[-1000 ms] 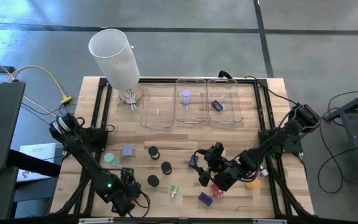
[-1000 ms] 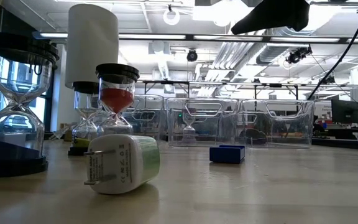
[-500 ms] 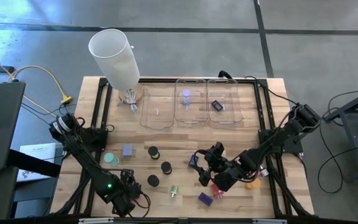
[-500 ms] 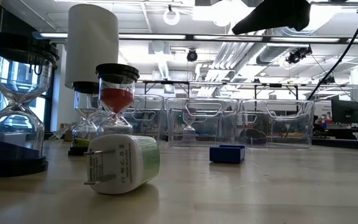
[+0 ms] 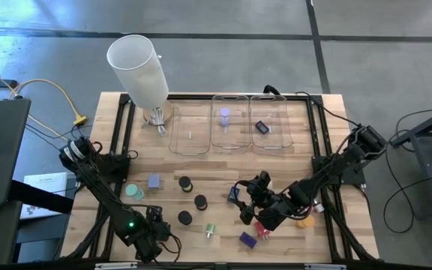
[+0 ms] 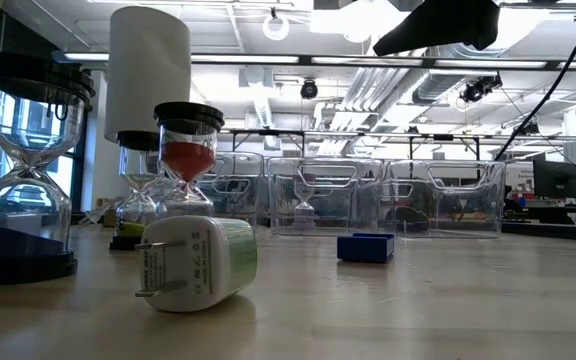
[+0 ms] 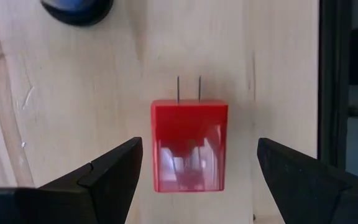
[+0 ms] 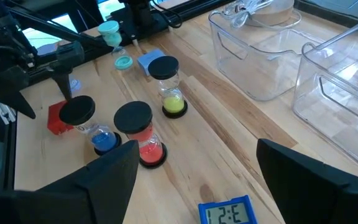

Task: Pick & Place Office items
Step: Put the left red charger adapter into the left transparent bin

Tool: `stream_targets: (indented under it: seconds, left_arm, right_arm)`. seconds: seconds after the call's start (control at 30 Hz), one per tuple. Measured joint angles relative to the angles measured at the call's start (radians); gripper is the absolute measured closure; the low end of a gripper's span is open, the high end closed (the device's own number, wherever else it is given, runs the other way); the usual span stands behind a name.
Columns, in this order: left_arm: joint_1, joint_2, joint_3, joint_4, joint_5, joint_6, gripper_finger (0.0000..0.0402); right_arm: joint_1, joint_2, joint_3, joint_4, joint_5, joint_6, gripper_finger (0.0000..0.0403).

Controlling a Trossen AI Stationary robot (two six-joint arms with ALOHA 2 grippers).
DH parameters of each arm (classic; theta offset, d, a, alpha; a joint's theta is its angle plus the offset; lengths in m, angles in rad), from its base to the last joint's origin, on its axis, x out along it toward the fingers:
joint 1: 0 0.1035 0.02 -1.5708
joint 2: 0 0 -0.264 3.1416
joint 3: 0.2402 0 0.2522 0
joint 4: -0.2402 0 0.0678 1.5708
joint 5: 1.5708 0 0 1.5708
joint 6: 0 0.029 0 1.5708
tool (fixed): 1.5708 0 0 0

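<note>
Wood table [image 5: 201,169] carried three clear trays [image 5: 229,124] along far edge as drop bins. We had left gripper [image 7: 197,177] low, jaws wide, empty, straddling red plug adapter [image 7: 190,146] to line up a pick. Right gripper [image 5: 255,202] hung open, empty, over small items near blue clock [image 8: 227,213].

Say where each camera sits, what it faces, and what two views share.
High: overhead, looking straight down at the table; left arm and right arm show.
Low: table height, facing the trays past a green plug; an arm overhead.
Left wrist: above a red plug, framed by left gripper.
Right wrist: behind right gripper, facing a red-sand hourglass.
Low and right wrist share that hourglass.
</note>
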Motion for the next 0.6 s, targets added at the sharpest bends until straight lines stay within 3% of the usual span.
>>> stream_targets:
  seconds: [0.27, 0.6]
  left_arm:
    - [-0.011, 0.01, -0.001, 0.004, -0.047, -0.028, 0.0095]
    - [-0.007, 0.082, -0.001, 0.018, 0.009, -0.033, 0.0095]
  right_arm:
    - [0.0, 0.0, 0.0, 0.0, -0.001, 0.0, 0.0089]
    - [0.0, 0.0, 0.0, 0.008, -0.004, 0.006, 0.0089]
